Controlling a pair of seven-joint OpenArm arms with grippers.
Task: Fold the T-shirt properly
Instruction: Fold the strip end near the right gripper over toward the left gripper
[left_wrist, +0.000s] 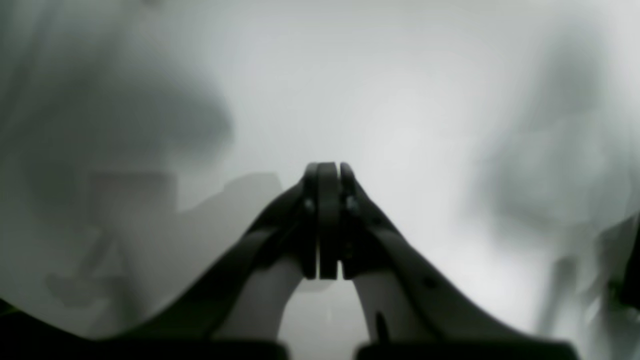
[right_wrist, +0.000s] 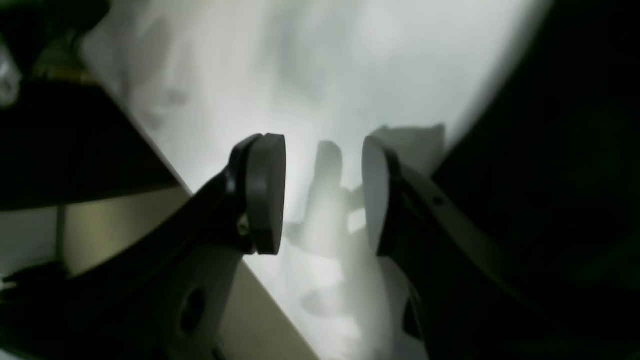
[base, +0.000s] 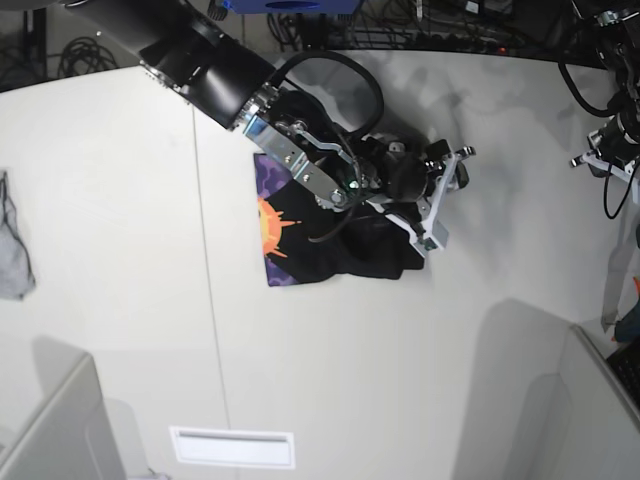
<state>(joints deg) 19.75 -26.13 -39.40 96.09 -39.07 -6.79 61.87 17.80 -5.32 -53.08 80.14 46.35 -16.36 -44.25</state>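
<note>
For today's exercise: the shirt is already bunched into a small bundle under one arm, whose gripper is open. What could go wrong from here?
1. The right gripper is open with nothing between its pads, so the T-shirt may slump out of its fold.
2. Its arm hangs well above the bundle, so reaching down carelessly could snag the cloth and drag it.
3. The left gripper is shut and off to the side, too far to steady the shirt.

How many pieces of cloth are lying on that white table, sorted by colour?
Black, with an orange and purple print: 1, the T-shirt, bunched under the right arm.
Grey: 1, a small cloth at the table's side edge.
Total: 2
</note>
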